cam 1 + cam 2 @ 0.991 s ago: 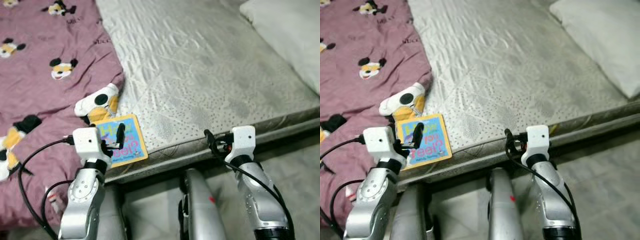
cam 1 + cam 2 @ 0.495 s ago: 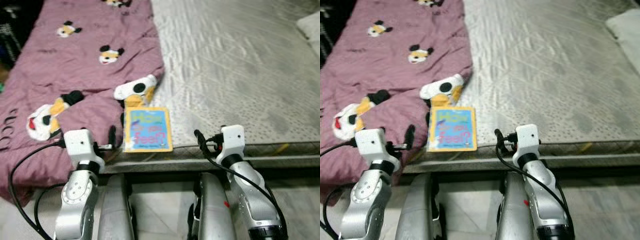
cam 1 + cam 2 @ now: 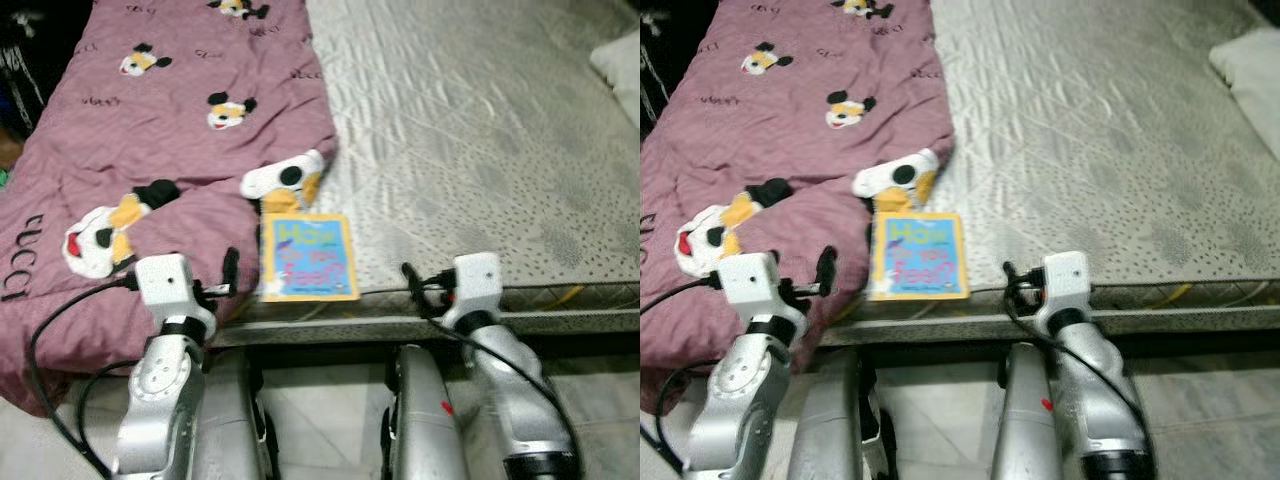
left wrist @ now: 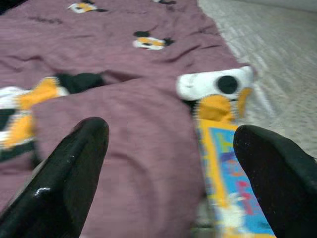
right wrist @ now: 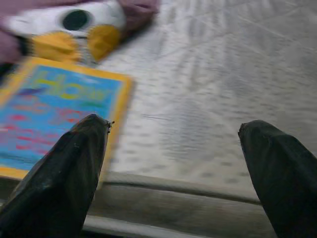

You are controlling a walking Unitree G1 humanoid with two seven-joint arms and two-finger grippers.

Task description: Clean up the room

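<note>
A thin blue book with a yellow border (image 3: 308, 257) lies flat near the front edge of the bed, partly against a mauve blanket with cartoon mouse prints (image 3: 170, 130). My left gripper (image 4: 171, 128) is open. It hovers at the bed edge just left of the book (image 4: 233, 198), over the blanket's hanging part. My right gripper (image 5: 174, 124) is also open and empty, at the bed edge to the right of the book (image 5: 54, 114), pointing at the mattress.
The grey quilted mattress (image 3: 470, 150) stretches away to the right, with a white pillow (image 3: 622, 60) at its far right corner. The bed frame's edge (image 3: 560, 322) runs across in front of me, with tiled floor (image 3: 320, 420) below.
The whole view has swung left along the bed, so the camera moved. Book and blanket lie where they were. Both grippers stay open at the bed edge.
</note>
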